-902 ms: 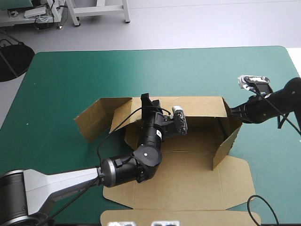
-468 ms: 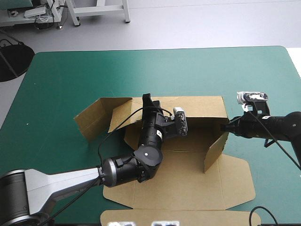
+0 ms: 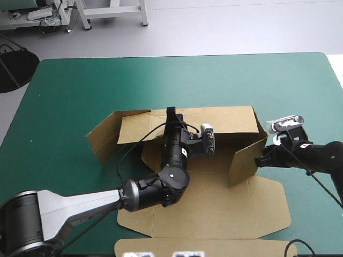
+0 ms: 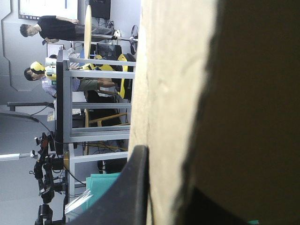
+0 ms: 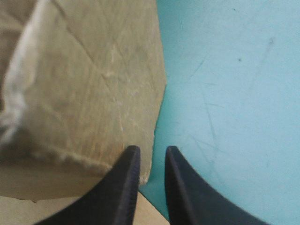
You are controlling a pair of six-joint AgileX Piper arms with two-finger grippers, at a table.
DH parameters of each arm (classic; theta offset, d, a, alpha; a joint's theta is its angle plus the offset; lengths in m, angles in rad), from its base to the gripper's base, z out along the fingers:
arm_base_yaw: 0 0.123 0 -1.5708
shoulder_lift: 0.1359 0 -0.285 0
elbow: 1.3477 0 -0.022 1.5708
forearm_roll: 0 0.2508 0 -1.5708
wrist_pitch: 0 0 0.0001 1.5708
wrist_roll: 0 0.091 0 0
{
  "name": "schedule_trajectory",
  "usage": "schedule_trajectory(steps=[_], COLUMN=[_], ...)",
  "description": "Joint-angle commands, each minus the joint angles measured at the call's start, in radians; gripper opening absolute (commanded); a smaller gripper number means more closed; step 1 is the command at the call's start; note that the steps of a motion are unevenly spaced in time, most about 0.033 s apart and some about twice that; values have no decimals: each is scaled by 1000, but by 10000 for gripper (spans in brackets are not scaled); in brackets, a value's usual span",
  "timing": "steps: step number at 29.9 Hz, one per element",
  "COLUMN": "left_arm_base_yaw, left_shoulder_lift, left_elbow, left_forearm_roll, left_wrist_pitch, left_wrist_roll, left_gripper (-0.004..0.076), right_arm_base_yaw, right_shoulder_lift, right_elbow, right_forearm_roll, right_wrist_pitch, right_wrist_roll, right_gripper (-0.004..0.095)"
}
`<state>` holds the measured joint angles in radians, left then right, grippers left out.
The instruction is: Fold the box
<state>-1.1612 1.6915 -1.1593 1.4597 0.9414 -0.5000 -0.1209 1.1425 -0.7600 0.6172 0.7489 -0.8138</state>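
The brown box lies as a cut sheet in the middle of the table, its lid panel flat toward the near edge. Its back wall stands raised. My left gripper is shut on that wall's top edge; the left wrist view shows the board edge-on beside one black finger. The right end flap is swung inward. My right gripper presses on its outer face near the lower corner. In the right wrist view the flap lies just ahead of the almost closed right gripper.
At the box's left end two flaps splay outward on the teal-green cover. The sheet's near edge reaches close to the table's front edge. Cover shows to the right of the flap.
My right gripper has moved toward the near edge and the right end flap has swung inward. The back wall stands about as before, with my left gripper still on it.
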Motion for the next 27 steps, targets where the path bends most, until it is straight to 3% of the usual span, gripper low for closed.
schedule_trajectory(steps=[1, 3, 7, 11, 18, 27], left_arm_base_yaw=[-4, -4, 5, 7, 7, 7], left_shoulder_lift=[-21, -21, -19, -14, -13, -13], left_elbow=[-15, -15, -15, -15, -15, -15], left_forearm_roll=[-45, -45, -45, -42, -38, 12], left_wrist_pitch=[-45, -45, -45, -25, -30, -30], left_wrist_roll=[-5, -5, -5, -5, -5, -41], left_gripper=[-9, -9, -9, -9, -9, -9], right_arm_base_yaw=[-1, -1, -1, -1, -1, -1], right_shoulder_lift=[-24, -24, -24, -24, -24, 75], right_elbow=[-24, -24, -24, -24, -24, -8], right_forearm_roll=[-33, -15, 31, 101, 142, 430], right_wrist_pitch=[-7, -7, 18, 116, 68, 23], right_wrist_roll=[-43, -100, -222, -405, -408, -501], right_gripper=[368, 420, 434, 434, 432, 423])
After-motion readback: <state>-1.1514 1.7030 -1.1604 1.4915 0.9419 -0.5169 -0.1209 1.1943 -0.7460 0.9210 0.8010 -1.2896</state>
